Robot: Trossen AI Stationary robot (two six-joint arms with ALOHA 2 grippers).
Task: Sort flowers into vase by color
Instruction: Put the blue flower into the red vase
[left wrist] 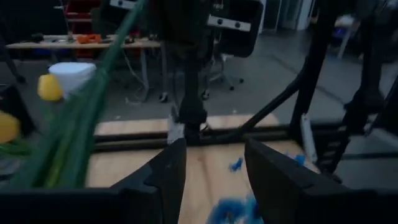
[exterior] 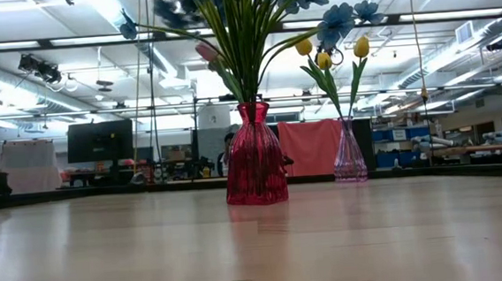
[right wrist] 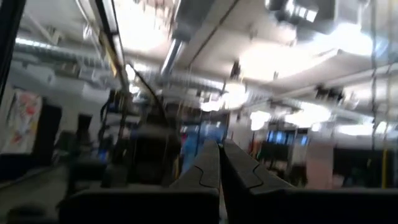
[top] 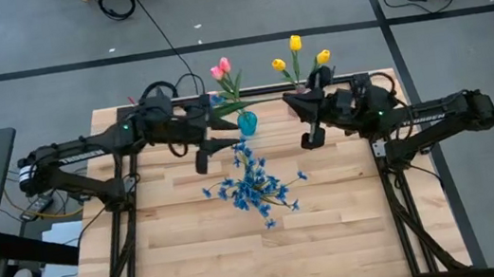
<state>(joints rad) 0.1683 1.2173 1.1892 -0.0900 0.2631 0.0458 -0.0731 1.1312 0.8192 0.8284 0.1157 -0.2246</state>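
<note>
A: We take the red vase (exterior: 254, 154) as our landmark; it stands mid-table on the wood table (top: 196, 260); what do we see in it?

B: We see the blue sprays (top: 253, 187) standing in it, their blossoms fanned wide over its mouth; in the low view green stems rise from its neck.

A: And the other flowers?

B: Behind the red vase, near the table's far edge, we see the yellow tulips (top: 297, 55) in a clear vase (exterior: 349, 156); the pink tulips (top: 221, 68) are also behind it, a little to the left arm's side, by a teal vase (top: 247, 123) whose mouth shows from above.

A: Where are the grippers?

B: The left gripper (top: 203, 156) hangs above the table behind and to the left of the red vase, its fingers (left wrist: 165, 177) spread apart with nothing between them; the right gripper (top: 309, 136) hangs behind and to the right of the vase, and in its wrist view we see its fingers (right wrist: 202, 171) pressed together, holding a thin green stem.
</note>
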